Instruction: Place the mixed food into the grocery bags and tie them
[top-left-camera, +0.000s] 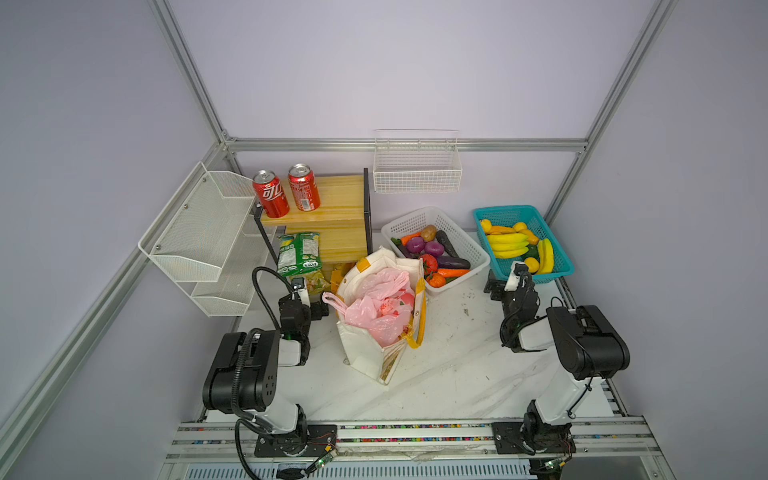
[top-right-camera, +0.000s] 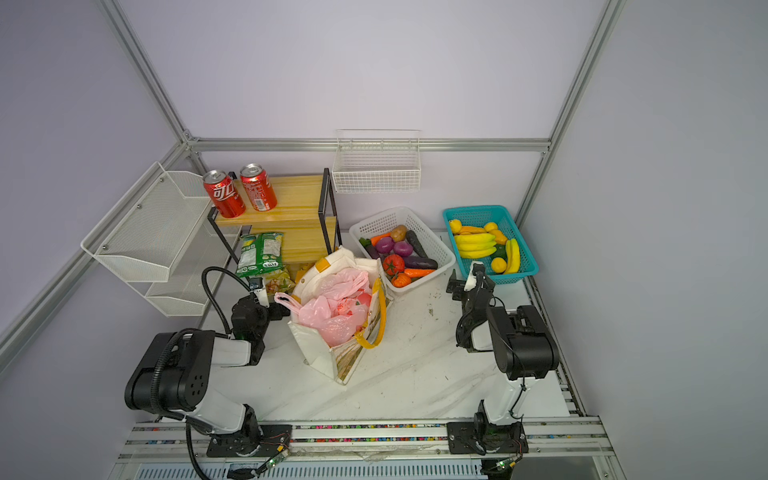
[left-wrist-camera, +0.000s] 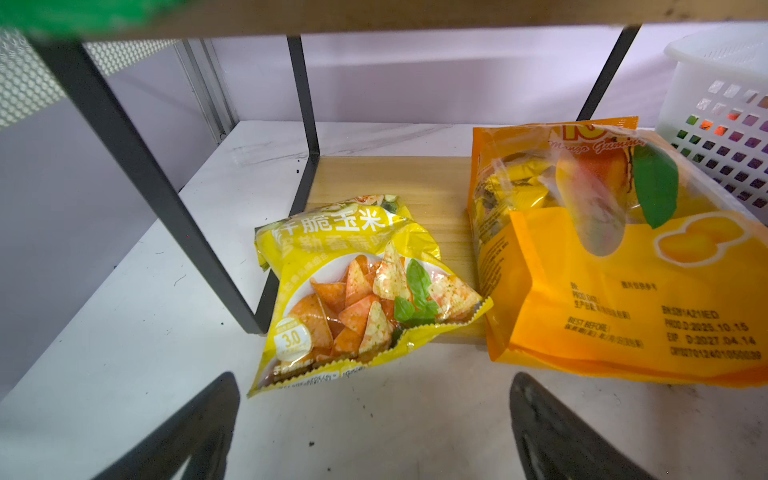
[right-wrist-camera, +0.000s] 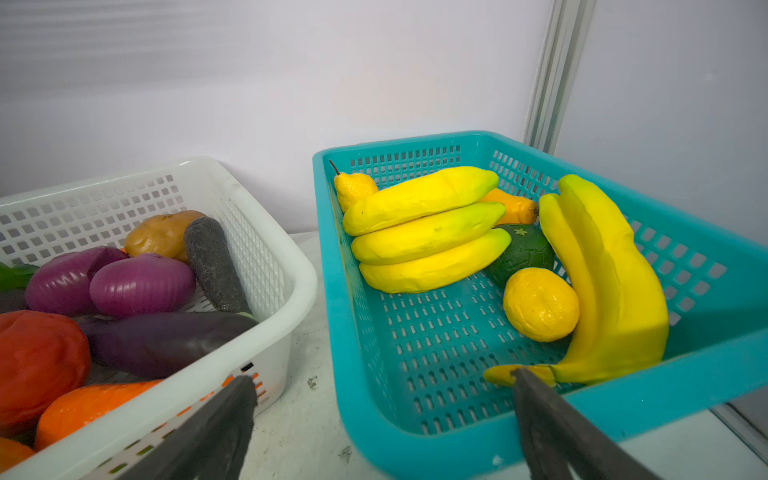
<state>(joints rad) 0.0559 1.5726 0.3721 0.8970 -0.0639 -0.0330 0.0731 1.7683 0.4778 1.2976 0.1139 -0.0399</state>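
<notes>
Centrally, the canvas tote (top-left-camera: 365, 357) holds the crumpled pink plastic bag (top-left-camera: 380, 309).

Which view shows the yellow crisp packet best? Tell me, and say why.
The left wrist view: the yellow crisp packet lies whole and close, print readable. Both top views show only a small part below the green crisp packet. The right wrist view misses it.

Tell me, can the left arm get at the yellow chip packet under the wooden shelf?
Probably yes. The left gripper is open and faces the yellow chip packet, with only bare table between them. The shelf's black leg and the orange gummy bag stand to either side, not in front.
</notes>
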